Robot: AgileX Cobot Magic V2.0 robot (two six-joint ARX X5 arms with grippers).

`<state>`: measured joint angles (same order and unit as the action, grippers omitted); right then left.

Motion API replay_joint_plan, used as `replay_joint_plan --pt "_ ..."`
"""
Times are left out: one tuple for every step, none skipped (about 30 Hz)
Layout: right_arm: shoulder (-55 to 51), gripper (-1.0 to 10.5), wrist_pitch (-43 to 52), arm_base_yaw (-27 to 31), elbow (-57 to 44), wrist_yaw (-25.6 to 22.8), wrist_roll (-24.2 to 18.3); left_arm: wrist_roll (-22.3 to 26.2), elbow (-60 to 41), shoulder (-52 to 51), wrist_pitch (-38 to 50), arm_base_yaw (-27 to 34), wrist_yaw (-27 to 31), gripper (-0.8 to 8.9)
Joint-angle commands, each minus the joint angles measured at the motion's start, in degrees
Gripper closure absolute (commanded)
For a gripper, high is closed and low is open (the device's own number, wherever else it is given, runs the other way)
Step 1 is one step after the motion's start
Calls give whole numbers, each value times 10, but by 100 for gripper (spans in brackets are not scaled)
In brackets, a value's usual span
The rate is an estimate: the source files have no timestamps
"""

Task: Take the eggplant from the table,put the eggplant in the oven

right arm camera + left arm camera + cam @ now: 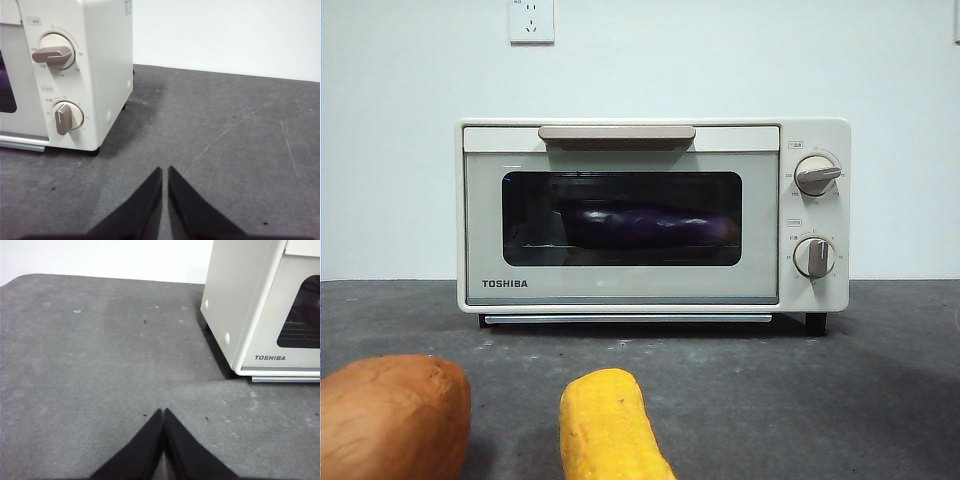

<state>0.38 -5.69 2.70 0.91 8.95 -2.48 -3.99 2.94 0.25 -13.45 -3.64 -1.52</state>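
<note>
- Behind the oven's dark glass window lay the eggplant (645, 226), stretched lengthwise on the rack, its purple skin showing dimly through the door.
- That oven (620, 290) stood shut, the beige handle (617, 134) flat against its top edge and no gap showing round the door.
- So, by my reading, the job looked done: the vegetable was off the table (820, 390) and inside, door closed, nothing obviously left to do.
- Beside the oven's left wall, the left gripper (164, 411) hung over bare grey surface, jaws pressed together at the tips and holding nothing.
- Off the oven's knob side, the right gripper (165, 170) did likewise, jaws all but closed with only a sliver between them, empty too.
- Both upper knob (52, 51) and lower knob (64, 116) showed in the right wrist view; a slip of purple showed at the window's edge there.
- In front of the oven, well apart from it, the corn cob (610, 425) and the sweet potato (392, 415) lay untouched, near each other.
- Neither arm showed in the front view.
</note>
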Motion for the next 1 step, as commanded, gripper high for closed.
replay_joint_plan --pt "-2 942 6 1 -2 0 10 -2 -12 -1 -6 -1 1 805"
